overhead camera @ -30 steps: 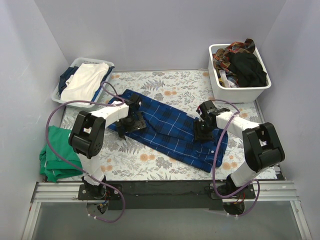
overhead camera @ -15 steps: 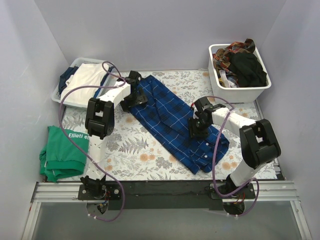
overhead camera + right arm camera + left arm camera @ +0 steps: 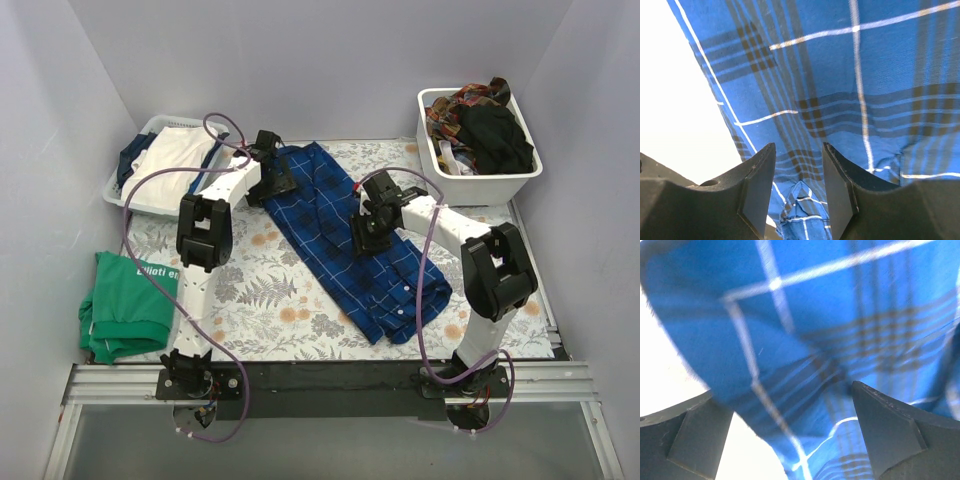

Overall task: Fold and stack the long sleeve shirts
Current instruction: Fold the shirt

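A dark blue plaid long sleeve shirt point(image 3: 320, 220) lies slantwise on the floral table cloth point(image 3: 260, 300), from back centre to front right. My left gripper point(image 3: 272, 178) sits on its back left end. In the left wrist view that gripper point(image 3: 782, 390) is open wide, and the blue cloth point(image 3: 840, 300) fills the space under and between the fingers. My right gripper point(image 3: 368, 228) hovers just above the shirt's middle. In the right wrist view it point(image 3: 798, 146) is partly open, with flat plaid cloth point(image 3: 865, 75) below it and a small fold near the base of the fingers.
A white basket point(image 3: 190, 124) of light and dark clothes stands at the back left. At the back right is a white bin point(image 3: 480, 185) heaped with dark and patterned garments. A folded green garment point(image 3: 125, 305) lies at the front left. Purple cables loop over both arms.
Both grippers have moved toward the back of the table. The shirt swung with them, from lying across the table to running back-to-front.
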`<control>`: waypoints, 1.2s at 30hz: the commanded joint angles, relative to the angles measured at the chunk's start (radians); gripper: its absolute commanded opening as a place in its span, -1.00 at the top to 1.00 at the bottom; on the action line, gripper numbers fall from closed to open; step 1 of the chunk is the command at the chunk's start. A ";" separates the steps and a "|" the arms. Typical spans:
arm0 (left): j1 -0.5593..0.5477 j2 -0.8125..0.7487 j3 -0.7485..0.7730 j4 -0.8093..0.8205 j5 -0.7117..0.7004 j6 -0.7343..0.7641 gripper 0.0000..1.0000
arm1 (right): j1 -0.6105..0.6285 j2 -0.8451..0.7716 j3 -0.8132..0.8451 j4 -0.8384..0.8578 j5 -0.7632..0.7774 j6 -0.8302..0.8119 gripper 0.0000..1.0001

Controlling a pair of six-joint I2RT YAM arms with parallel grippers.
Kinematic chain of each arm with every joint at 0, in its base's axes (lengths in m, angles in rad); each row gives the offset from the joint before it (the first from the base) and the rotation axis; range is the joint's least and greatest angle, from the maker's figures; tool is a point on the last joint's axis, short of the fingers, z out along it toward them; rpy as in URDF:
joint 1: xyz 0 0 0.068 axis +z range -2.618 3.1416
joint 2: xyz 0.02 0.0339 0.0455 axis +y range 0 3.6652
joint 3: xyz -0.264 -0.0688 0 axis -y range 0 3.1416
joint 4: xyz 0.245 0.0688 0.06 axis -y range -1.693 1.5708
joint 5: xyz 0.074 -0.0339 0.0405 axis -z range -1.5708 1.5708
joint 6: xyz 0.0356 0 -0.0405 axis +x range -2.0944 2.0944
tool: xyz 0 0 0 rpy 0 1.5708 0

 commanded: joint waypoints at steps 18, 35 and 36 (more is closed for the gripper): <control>-0.124 -0.435 -0.380 0.068 0.076 0.041 -0.96 | -0.054 -0.150 -0.018 -0.023 0.254 -0.122 -0.04; -0.133 -0.092 -0.163 0.155 0.044 0.006 -0.96 | -0.071 -0.195 -0.095 -0.040 0.252 -0.089 -0.04; -0.131 -0.078 -0.152 0.155 0.038 0.013 -0.96 | -0.072 -0.198 -0.099 -0.041 0.249 -0.089 -0.04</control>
